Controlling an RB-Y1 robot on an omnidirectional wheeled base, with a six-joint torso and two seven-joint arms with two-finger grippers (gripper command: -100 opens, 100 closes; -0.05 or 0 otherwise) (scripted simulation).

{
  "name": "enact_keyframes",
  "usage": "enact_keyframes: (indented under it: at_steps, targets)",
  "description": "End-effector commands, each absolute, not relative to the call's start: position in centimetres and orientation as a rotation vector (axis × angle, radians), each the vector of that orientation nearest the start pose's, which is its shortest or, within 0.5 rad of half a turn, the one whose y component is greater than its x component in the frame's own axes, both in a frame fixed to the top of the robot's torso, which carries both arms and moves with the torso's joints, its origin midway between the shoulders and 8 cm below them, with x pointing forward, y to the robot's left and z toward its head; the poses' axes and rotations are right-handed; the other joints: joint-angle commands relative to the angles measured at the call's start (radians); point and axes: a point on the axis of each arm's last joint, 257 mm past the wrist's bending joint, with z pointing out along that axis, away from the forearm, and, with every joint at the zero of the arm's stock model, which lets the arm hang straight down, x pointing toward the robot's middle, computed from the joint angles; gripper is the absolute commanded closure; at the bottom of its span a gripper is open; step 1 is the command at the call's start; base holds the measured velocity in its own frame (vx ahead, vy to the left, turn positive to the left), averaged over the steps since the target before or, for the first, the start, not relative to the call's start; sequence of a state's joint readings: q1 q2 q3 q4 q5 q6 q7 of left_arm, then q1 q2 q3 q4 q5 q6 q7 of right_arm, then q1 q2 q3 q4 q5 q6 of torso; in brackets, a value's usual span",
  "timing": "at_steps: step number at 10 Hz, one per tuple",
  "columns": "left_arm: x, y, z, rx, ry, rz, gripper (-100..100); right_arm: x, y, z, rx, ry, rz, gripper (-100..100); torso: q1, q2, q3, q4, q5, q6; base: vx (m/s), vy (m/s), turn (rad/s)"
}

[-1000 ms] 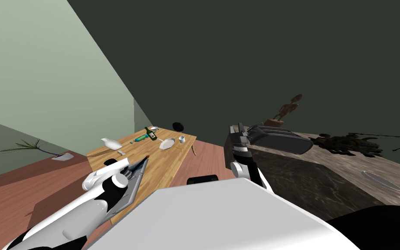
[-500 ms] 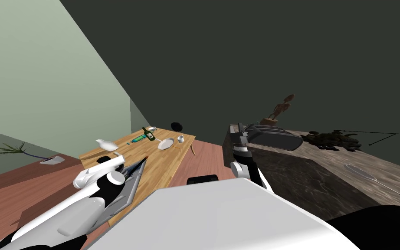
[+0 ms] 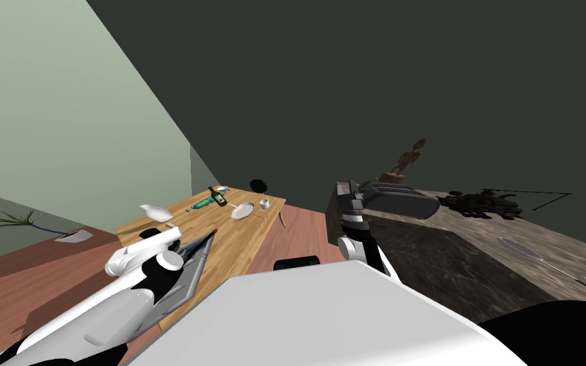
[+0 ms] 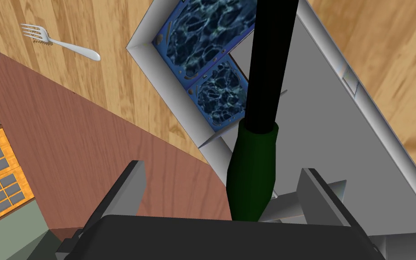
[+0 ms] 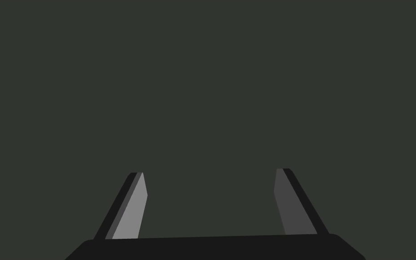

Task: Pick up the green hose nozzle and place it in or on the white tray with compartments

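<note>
While left jaws gape, green nozzle crosses tray (blue compartments).

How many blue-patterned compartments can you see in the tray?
2. The larger compartment fills a corner of the white tray; the smaller compartment adjoins it, nearer the green end of the hose nozzle, whose black barrel overlaps their edge, so more may be hidden.

The nozzle shows dark green with a black barrel; tray pale grey, its compartments blue and marbled, perhaps water-patterned; table light woodgrain.
</note>
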State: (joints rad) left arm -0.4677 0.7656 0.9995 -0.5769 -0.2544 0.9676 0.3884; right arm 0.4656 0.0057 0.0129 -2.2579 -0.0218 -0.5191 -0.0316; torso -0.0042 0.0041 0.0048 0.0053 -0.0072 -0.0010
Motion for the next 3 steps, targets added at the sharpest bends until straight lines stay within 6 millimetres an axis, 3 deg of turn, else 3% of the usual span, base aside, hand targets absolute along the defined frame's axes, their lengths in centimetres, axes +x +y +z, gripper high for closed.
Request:
enact_keyframes:
  at_steps: [1, 3]
  targets:
    - [27.77, 76.52, -34.56, -2.569, 0.333, -0.02, 0, 34.76, -27.48, 2.95, 0.666, 0.564, 1.377, 0, 0.0, 0.0, 0.0, 0.0, 0.0, 0.0, 0.0, 0.0, 0.0]
    - [27.77, 76.52, -34.56, -2.569, 0.333, -0.02, 0, 34.76, -27.48, 2.95, 0.666, 0.564, 1.377, 0, 0.0, 0.0, 0.0, 0.0, 0.0, 0.0, 0.0, 0.0, 0.0]
